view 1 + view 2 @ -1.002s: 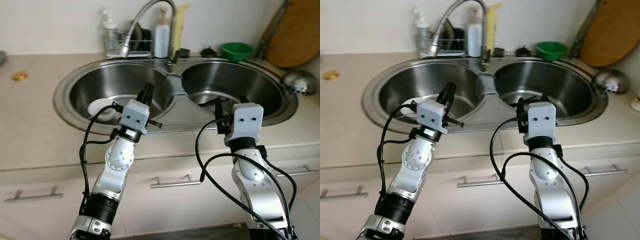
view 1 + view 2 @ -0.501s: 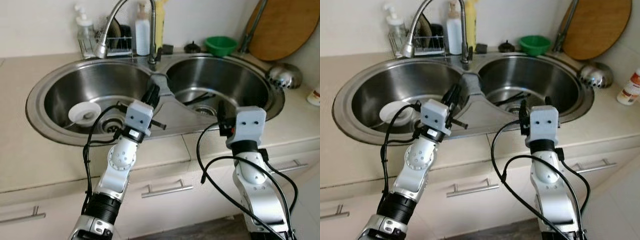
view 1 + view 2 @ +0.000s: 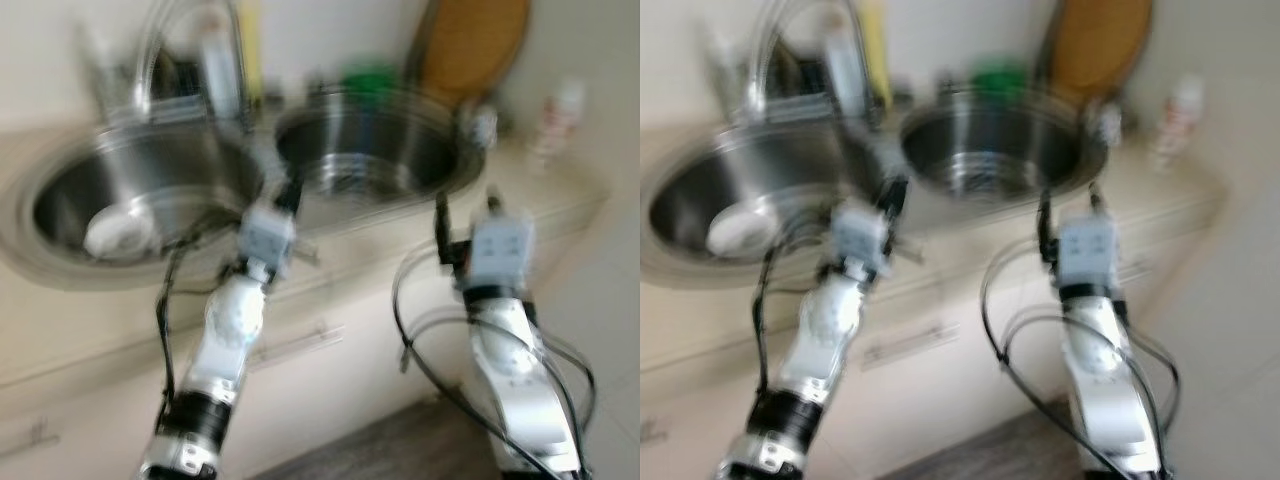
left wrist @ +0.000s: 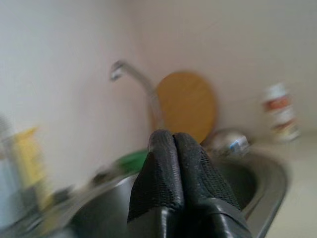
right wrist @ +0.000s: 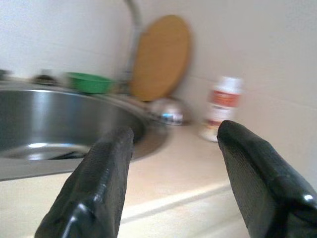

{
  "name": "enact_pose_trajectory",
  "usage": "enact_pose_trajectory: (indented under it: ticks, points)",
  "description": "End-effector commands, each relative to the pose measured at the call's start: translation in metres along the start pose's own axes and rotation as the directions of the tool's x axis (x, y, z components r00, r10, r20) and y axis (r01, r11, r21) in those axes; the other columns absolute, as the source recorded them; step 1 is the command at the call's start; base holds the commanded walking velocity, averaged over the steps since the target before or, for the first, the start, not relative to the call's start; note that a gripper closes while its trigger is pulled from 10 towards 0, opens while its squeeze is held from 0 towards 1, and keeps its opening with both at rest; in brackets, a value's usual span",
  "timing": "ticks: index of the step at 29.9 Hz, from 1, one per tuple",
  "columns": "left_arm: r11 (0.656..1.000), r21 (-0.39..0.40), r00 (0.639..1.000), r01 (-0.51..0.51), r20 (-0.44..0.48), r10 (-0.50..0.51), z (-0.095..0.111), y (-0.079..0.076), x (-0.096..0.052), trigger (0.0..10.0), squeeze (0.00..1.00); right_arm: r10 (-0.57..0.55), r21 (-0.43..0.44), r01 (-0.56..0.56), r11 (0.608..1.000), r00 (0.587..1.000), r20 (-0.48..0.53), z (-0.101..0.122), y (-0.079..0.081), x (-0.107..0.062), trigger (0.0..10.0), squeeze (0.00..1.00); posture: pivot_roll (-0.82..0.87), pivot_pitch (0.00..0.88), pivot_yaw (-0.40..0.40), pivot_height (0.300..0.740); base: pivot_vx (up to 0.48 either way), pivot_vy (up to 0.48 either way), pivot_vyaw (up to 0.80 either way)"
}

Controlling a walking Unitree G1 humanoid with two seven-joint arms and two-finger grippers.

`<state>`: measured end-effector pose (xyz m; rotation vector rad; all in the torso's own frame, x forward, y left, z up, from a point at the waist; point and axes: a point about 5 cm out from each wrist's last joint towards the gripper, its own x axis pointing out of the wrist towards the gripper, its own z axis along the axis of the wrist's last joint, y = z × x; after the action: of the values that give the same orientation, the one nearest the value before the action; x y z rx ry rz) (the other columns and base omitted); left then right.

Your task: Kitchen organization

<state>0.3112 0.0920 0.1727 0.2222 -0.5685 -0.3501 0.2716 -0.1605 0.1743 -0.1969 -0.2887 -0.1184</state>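
Two steel sink basins (image 3: pixel 360 150) (blurred) face the empty closed left gripper (image 4: pixel 173 168) and wide-open right gripper (image 5: pixel 173 163).

— What do we look like here?
— We have two silver arms with rounded joint housings, dark bands low on the left one, and pale boxy wrist blocks.
— Cables?
— Black ones loop loosely beside each forearm.
— And our fingers?
— Long and black, with a fine woven texture on the left gripper (image 4: pixel 173 168) and right gripper (image 5: pixel 173 178).
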Motion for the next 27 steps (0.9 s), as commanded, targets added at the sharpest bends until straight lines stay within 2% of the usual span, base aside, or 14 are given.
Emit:
enact_pose_trajectory:
  ticks: [1, 27]
  points:
    - [1.000, 0.016, 1.000, 0.004, -0.011, -0.004, -0.0015, 0.0019, -0.0009, 10.0, 0.00, 0.002, 0.006, -0.003, 1.000, 1.000, 0.025, 0.0057, 0.0027, 0.0007, 10.0, 0.00, 0.09, 0.000, -0.039, 0.740, 0.000, 0.000, -0.80]
    - [1.000, 0.016, 1.000, 0.000, 0.003, 0.000, -0.0009, -0.0002, -0.0003, 10.0, 0.00, -0.014, -0.009, 0.014, 1.000, 0.999, 0.047, 0.0054, -0.0047, -0.0021, 10.0, 0.00, 0.08, 0.000, -0.045, 0.740, 0.000, 0.000, -0.80]
